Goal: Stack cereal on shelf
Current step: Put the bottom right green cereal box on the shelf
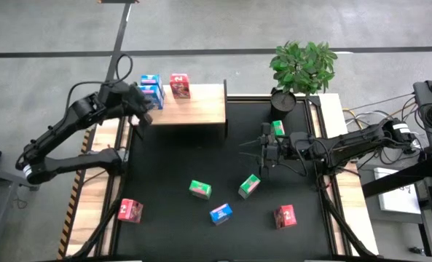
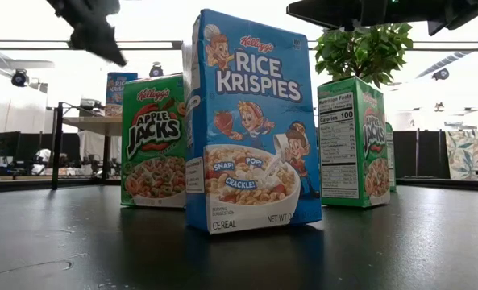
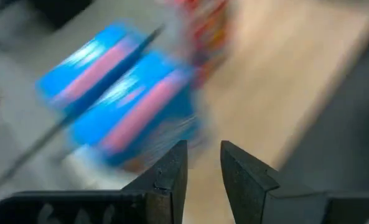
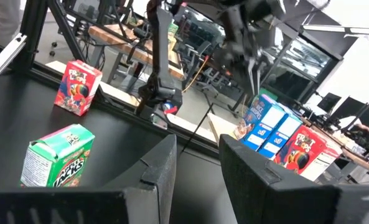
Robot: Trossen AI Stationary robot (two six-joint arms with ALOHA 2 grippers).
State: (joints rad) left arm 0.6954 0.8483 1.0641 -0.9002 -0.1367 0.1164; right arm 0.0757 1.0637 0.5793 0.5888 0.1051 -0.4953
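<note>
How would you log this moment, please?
shelf: two blue boxes, one red box | left tool: open, beside them | right tool: open, over mat

High view: overhead, straight down, takes in whole black mat (image 1: 172, 164), shelf (image 1: 194, 105) at far edge, both arms.

Low view: at mat level, close in front of blue Rice Krispies box (image 2: 251, 121), facing level toward shelf (image 2: 93, 123) and room beyond.

Left wrist view: past own fingers (image 3: 172, 171), very near two blue boxes (image 3: 119, 93) on shelf; same pair in high view (image 1: 151, 89).

Right wrist view: past own fingers (image 4: 159, 168), low across mat toward shelf, left arm (image 4: 162, 56); shares green box (image 4: 56, 155), red box (image 4: 78, 87) with high view.
</note>
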